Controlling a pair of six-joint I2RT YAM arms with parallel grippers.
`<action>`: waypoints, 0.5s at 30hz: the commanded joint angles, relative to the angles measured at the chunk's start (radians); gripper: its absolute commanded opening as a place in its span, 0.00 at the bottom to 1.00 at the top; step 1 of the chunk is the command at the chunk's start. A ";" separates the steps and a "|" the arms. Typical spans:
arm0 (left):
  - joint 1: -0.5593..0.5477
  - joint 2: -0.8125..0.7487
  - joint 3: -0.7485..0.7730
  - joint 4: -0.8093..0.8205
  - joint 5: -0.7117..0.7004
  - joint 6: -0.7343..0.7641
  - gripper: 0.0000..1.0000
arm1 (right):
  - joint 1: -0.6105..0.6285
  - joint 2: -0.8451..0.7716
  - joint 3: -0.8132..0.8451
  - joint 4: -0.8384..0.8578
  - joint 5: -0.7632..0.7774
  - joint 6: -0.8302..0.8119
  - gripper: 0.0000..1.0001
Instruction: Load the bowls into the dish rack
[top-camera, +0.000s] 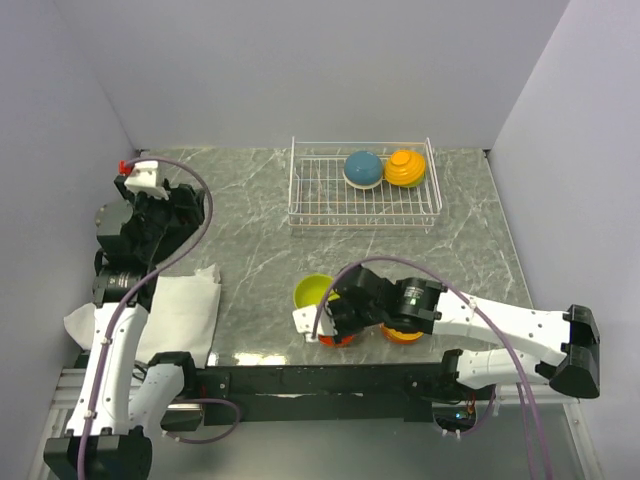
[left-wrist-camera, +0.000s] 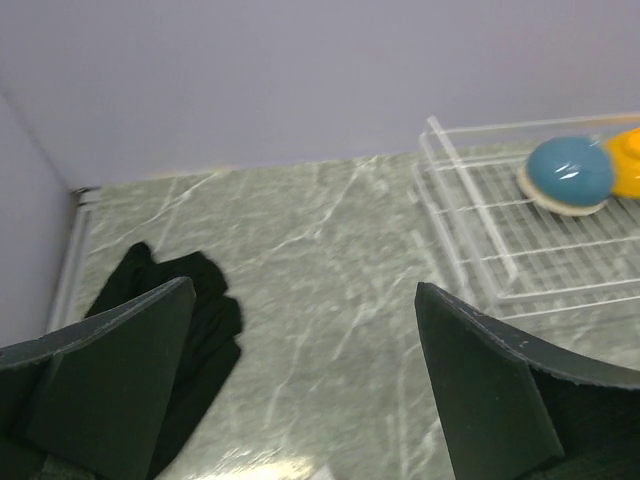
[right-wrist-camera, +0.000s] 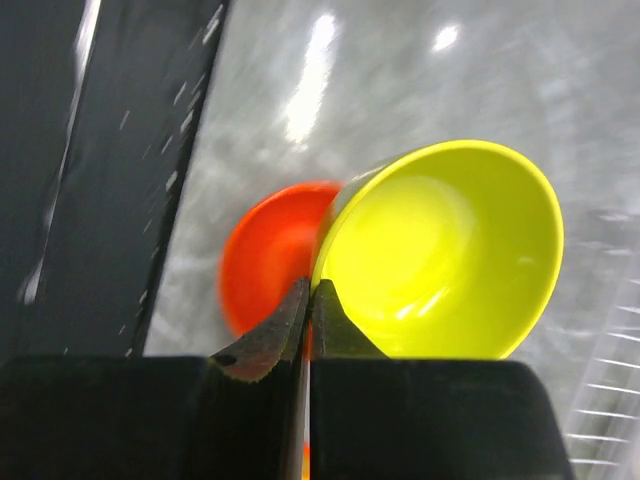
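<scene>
Pinches the lime green bowl (right-wrist-camera: 440, 250) by a thin spot of its rim with the right gripper (right-wrist-camera: 310, 292), jaws nearly together on the wall, beside an orange bowl (right-wrist-camera: 262, 262) near the front of the table (top-camera: 250, 220), well apart from the dish rack (top-camera: 312, 190). Could swing or slip from so narrow a hold on the way across, or clip the rack's raised side if carried low. Holds the left gripper (left-wrist-camera: 302, 300) spread wide and empty.

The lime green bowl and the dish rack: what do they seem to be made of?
The lime green bowl looks like smooth, glossy plastic: even colour, soft highlights, thin rim; glazed ceramic is not excluded. The dish rack looks like thin metal wire, white-coated or bare silver; I cannot tell which.
</scene>
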 joint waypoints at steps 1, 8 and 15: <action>0.003 0.072 0.098 0.079 0.112 -0.121 0.99 | -0.032 0.014 0.187 0.024 0.031 0.090 0.00; -0.084 0.325 0.313 0.113 0.235 -0.120 0.99 | -0.451 0.115 0.462 0.133 -0.175 0.460 0.00; -0.201 0.586 0.541 0.145 0.370 -0.105 0.99 | -0.808 0.279 0.537 0.442 -0.563 0.947 0.00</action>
